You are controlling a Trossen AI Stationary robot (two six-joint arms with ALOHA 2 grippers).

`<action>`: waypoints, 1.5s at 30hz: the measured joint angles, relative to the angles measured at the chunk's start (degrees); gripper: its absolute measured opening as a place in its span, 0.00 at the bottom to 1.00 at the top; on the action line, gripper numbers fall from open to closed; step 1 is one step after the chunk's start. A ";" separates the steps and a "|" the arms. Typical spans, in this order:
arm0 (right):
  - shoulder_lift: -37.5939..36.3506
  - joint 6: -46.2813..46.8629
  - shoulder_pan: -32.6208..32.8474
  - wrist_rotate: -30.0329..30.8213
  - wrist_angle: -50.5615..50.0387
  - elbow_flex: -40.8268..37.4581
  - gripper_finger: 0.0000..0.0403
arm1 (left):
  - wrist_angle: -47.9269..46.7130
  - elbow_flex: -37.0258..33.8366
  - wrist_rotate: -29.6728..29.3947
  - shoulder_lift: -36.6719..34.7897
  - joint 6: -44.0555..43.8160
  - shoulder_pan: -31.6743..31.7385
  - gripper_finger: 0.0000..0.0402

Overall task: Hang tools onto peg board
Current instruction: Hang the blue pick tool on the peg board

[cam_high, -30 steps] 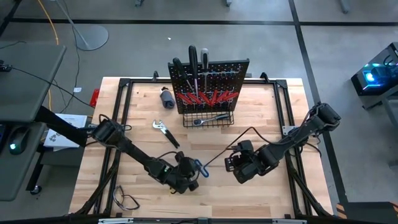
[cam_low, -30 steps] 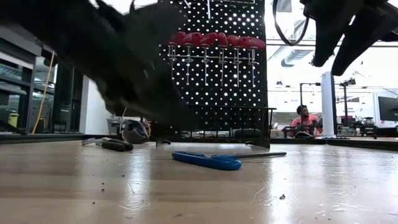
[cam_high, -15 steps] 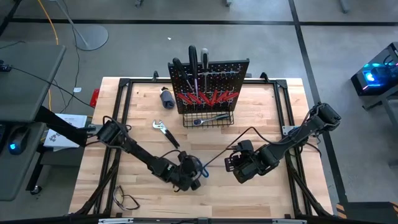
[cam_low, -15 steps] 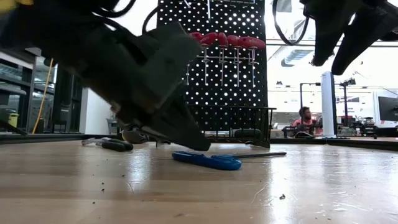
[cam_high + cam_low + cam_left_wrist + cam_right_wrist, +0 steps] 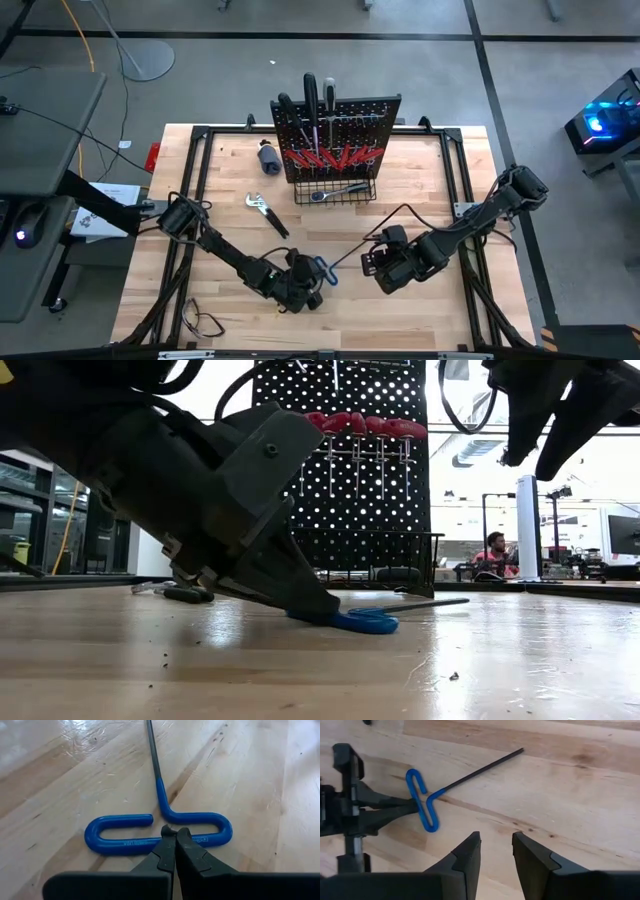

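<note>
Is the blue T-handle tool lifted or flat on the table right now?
Flat. The T-handle tool lies on the wooden table, with the left gripper at its handle, jaws closed together.

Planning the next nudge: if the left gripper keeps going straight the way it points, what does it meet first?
The blue T-handle tool: the left gripper, fingers closed, already has its tips at the handle's long bar. Actual contact can't be confirmed.

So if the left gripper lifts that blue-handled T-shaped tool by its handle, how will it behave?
The blue-handled T-shaped tool looks rigid, so it probably won't flop. Its long thin shaft may tip it downward. With the left gripper shut at the handle's edge, a smooth coating could slip.
</note>
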 joint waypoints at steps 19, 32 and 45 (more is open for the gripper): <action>6.49 8.60 -3.11 -4.42 1.95 0.00 0.27 | -2.73 0.11 1.64 1.90 -5.79 -0.70 0.00; 8.70 -3.82 -14.67 -7.75 4.80 -0.02 0.27 | -4.67 -0.54 -3.56 -7.24 5.55 -1.07 0.00; 7.82 -6.24 -14.33 -7.98 2.65 0.00 0.27 | 4.65 -0.43 -0.47 -2.21 9.14 2.54 0.00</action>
